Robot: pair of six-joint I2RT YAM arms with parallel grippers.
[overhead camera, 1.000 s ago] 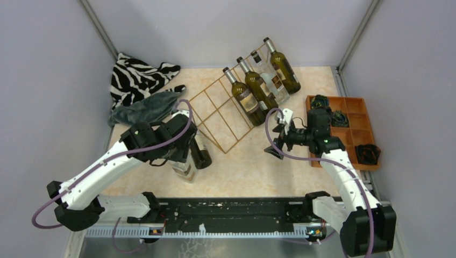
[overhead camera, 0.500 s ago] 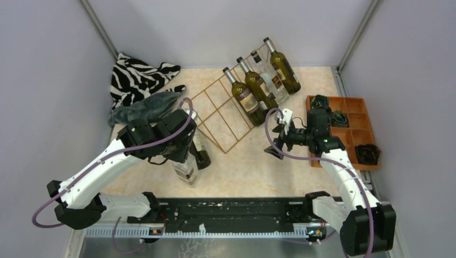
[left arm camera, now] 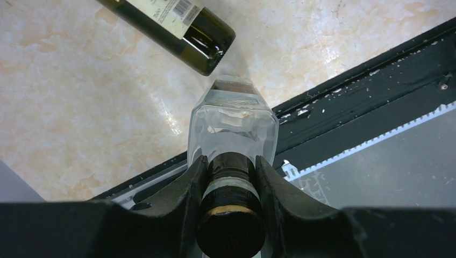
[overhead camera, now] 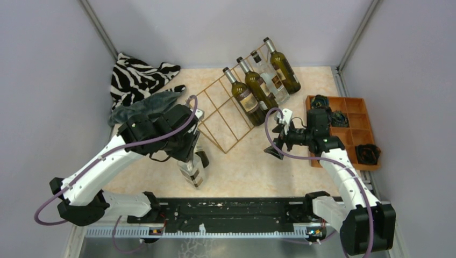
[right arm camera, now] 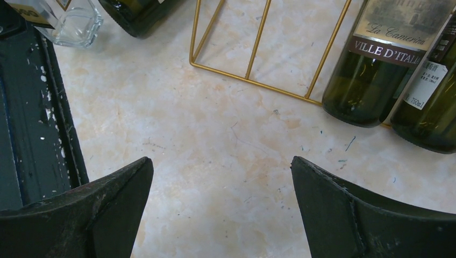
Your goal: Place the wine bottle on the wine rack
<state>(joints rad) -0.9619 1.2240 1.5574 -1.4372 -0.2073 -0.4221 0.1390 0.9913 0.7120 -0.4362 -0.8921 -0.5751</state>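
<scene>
My left gripper [overhead camera: 185,152] [left arm camera: 230,180] is shut on the dark-capped neck of a clear square glass bottle [overhead camera: 193,173] [left arm camera: 234,121], whose base points at the near edge. I cannot tell if the base touches the table. A dark green wine bottle [overhead camera: 200,156] [left arm camera: 185,27] lies on the table beside it. The gold wire wine rack [overhead camera: 221,115] [right arm camera: 253,54] stands mid-table, with several bottles [overhead camera: 246,99] [right arm camera: 376,59] on its right side and empty cells on its left. My right gripper [overhead camera: 274,144] [right arm camera: 221,177] is open and empty above bare table, right of the rack.
A zebra-striped cloth [overhead camera: 137,75] and a grey cloth [overhead camera: 145,107] lie at the back left. An orange compartment tray [overhead camera: 352,115] with dark items sits on the right. A black rail [overhead camera: 231,209] runs along the near edge. Walls close in on three sides.
My left arm has shifted right and slightly nearer with the clear bottle in its grip. The bottle's base has swung toward the near edge. The right arm has not moved.
</scene>
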